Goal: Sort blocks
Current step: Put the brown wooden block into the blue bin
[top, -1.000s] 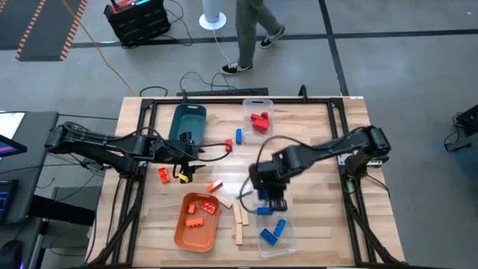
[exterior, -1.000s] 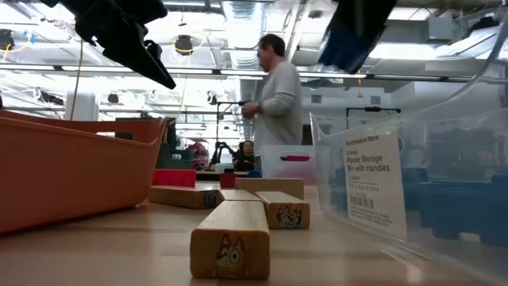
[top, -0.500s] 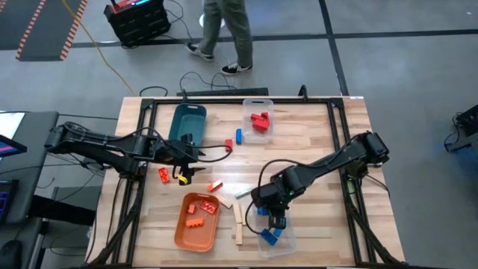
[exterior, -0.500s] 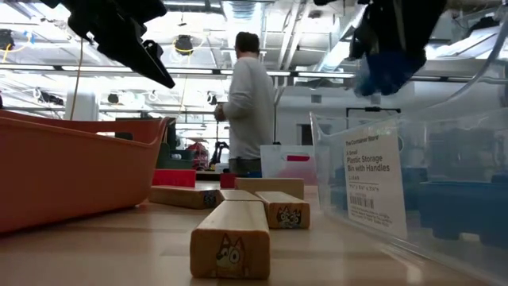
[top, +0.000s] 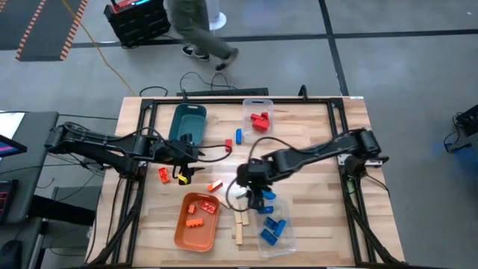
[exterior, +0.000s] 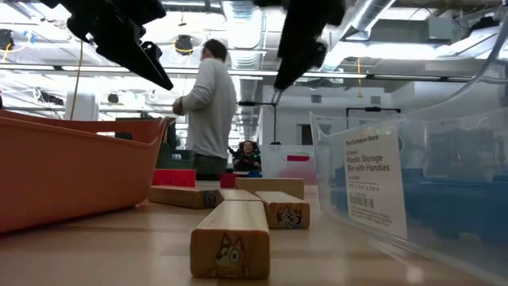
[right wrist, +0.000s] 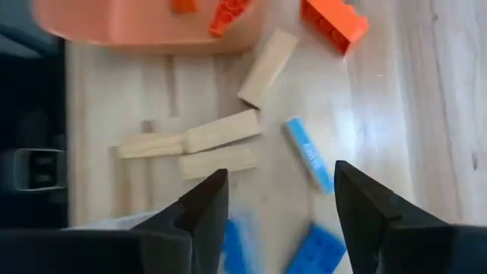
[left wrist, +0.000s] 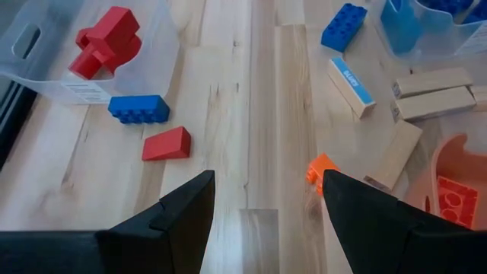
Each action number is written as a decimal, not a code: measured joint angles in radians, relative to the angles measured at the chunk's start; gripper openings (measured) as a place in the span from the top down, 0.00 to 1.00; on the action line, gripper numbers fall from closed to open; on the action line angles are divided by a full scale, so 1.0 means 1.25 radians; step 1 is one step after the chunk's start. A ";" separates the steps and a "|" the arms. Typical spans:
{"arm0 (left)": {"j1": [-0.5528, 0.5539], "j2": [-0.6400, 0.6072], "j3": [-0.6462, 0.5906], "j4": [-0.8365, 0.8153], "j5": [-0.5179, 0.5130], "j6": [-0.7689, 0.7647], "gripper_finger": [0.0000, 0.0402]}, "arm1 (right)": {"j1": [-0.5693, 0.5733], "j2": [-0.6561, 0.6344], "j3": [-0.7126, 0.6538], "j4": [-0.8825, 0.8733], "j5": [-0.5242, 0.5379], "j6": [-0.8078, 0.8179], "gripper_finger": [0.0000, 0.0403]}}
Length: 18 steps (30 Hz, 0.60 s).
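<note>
My right gripper (top: 250,191) hangs open and empty above the table between the orange tray (top: 196,233) and the clear bin of blue blocks (top: 275,230). In its wrist view the open right gripper (right wrist: 280,209) looks down on plain wood pieces (right wrist: 221,131), a blue-faced wood piece (right wrist: 308,164) and blue blocks (right wrist: 313,250). My left gripper (top: 188,161) waits open above the table's left middle. From the left wrist, the open left gripper (left wrist: 266,199) sees a red block (left wrist: 166,143), a blue block (left wrist: 138,109) and an orange block (left wrist: 319,169) flat on the table.
A teal tray (top: 187,121) and a clear bin holding red blocks (top: 259,119) sit near the far edge. Loose orange blocks (top: 163,175) lie left of centre. The orange tray holds orange blocks (top: 200,208). A person (top: 196,26) walks beyond the far edge.
My right gripper carried a blue block toward the near edge over the clear bin and let it go there. It then moved back toward the far-left, over the wood pieces, and is empty now. The person behind the table walked leftward.
</note>
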 joint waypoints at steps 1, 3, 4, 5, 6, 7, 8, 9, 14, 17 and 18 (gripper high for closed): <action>0.000 0.000 0.000 -0.001 0.000 0.000 0.41 | -0.006 0.019 0.017 -0.010 0.000 -0.020 0.48; 0.000 0.000 0.000 -0.001 -0.002 -0.002 0.41 | -0.016 0.062 0.061 -0.041 -0.002 -0.058 0.48; 0.000 0.000 0.000 -0.001 -0.006 -0.003 0.41 | -0.017 0.085 0.086 -0.054 -0.003 -0.077 0.48; 0.000 0.000 0.000 -0.004 -0.016 -0.002 0.41 | -0.018 0.111 0.110 -0.067 -0.003 -0.098 0.48; 0.000 0.000 0.000 -0.007 -0.029 0.000 0.41 | -0.018 0.139 0.135 -0.084 -0.003 -0.119 0.48; 0.000 -0.003 0.000 -0.014 -0.044 0.003 0.41 | -0.017 0.167 0.159 -0.102 -0.003 -0.138 0.48; 0.000 -0.010 0.000 -0.027 -0.058 0.005 0.41 | -0.016 0.191 0.180 -0.120 -0.003 -0.155 0.48; 0.000 -0.017 0.000 -0.040 -0.067 0.005 0.41 | -0.015 0.213 0.200 -0.137 -0.004 -0.167 0.48; 0.000 -0.083 0.000 -0.074 -0.079 -0.020 0.41 | -0.014 0.277 0.238 -0.152 -0.007 -0.190 0.48; 0.000 -0.128 0.000 -0.124 -0.092 -0.053 0.41 | -0.021 0.304 0.236 -0.153 -0.006 -0.196 0.48; 0.000 -0.140 0.000 -0.140 -0.106 -0.068 0.41 | -0.022 0.307 0.236 -0.151 -0.005 -0.200 0.49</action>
